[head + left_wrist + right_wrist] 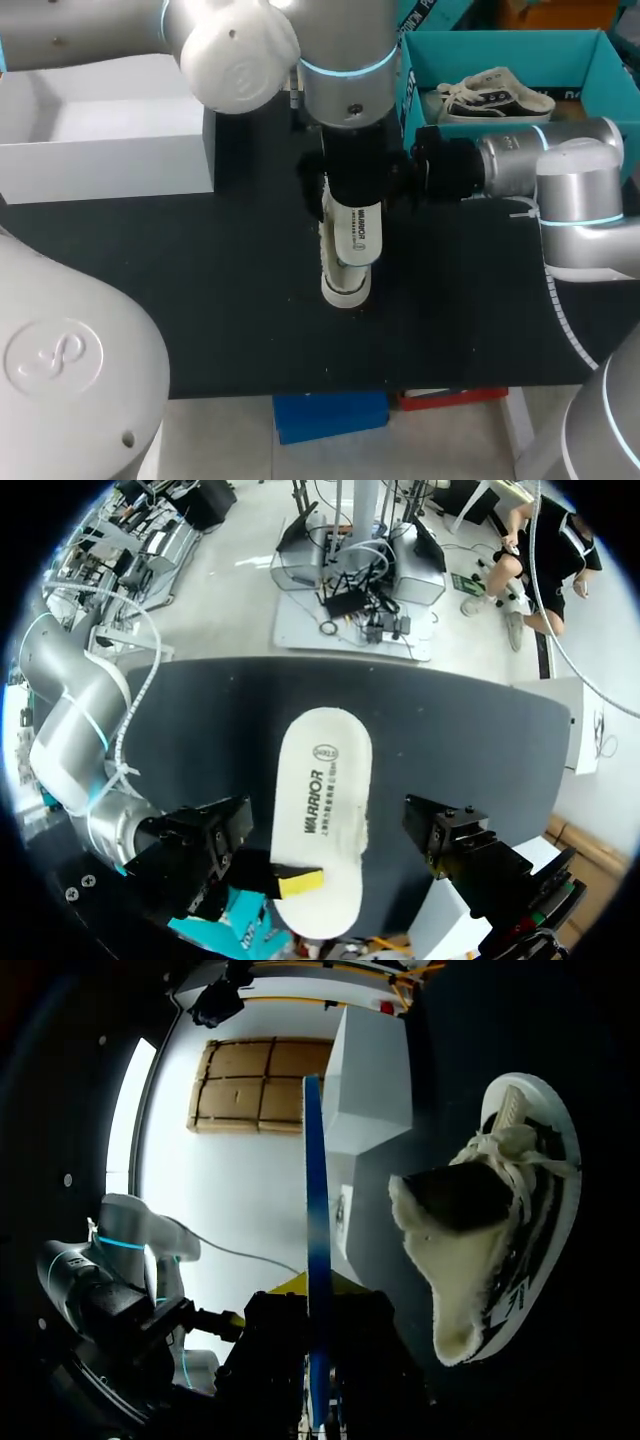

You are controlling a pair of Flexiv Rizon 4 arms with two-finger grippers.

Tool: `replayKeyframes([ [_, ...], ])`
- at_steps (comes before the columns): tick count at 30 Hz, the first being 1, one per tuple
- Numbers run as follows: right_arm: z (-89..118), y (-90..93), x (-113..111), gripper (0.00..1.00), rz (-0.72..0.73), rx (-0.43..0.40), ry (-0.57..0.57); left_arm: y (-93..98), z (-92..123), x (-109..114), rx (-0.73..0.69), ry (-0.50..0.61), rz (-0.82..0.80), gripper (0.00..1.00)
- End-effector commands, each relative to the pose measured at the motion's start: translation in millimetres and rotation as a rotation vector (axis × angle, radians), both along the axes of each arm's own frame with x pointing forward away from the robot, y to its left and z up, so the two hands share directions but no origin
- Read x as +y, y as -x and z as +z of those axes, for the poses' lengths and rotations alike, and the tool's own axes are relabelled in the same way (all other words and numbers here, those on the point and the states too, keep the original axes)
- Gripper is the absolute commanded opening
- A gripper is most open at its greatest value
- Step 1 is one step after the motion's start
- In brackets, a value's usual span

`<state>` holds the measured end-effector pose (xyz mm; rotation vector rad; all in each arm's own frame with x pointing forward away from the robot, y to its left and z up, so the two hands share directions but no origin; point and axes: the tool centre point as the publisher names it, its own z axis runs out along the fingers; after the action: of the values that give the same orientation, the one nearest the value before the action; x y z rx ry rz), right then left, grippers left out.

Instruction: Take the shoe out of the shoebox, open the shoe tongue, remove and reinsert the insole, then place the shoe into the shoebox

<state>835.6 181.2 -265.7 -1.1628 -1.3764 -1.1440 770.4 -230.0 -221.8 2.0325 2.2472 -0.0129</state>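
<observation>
One white insole [320, 810] is in the grasp of the right gripper: a yellow fingertip [300, 882] presses on its printed face near one end, and in the head view it is held nearly flat over the middle of the black table [200, 290]. Under it on the table is the shoe [500, 1250], with its tongue folded open so that the fleecy lining shows. The right gripper [425, 170] is just beside the left one; it is closed on the insole. A thin blue edge [315, 1210] stands directly ahead of it. The teal shoebox [500, 50] at the far right holds a second shoe [495, 95]. A white box [100, 135] stands at the far left.
</observation>
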Motion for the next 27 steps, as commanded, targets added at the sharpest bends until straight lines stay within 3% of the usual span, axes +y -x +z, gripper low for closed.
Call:
replayKeyframes([
  [1, 0.1, 0.2, 0.7, 0.00, -0.001, 0.001, 0.002, -6.0, -3.5, -7.9, 0.006, -0.052, 0.001, 1.00],
  [15, 0.1, 0.2, 0.7, 0.00, -0.001, 0.001, 0.002, -38.4, 6.7, -10.1, -0.017, -0.033, -0.018, 1.00],
  [27, 0.1, 0.2, 0.7, 0.00, -0.001, 0.001, 0.002, -93.7, 11.9, -14.1, -0.035, -0.029, -0.026, 1.00],
])
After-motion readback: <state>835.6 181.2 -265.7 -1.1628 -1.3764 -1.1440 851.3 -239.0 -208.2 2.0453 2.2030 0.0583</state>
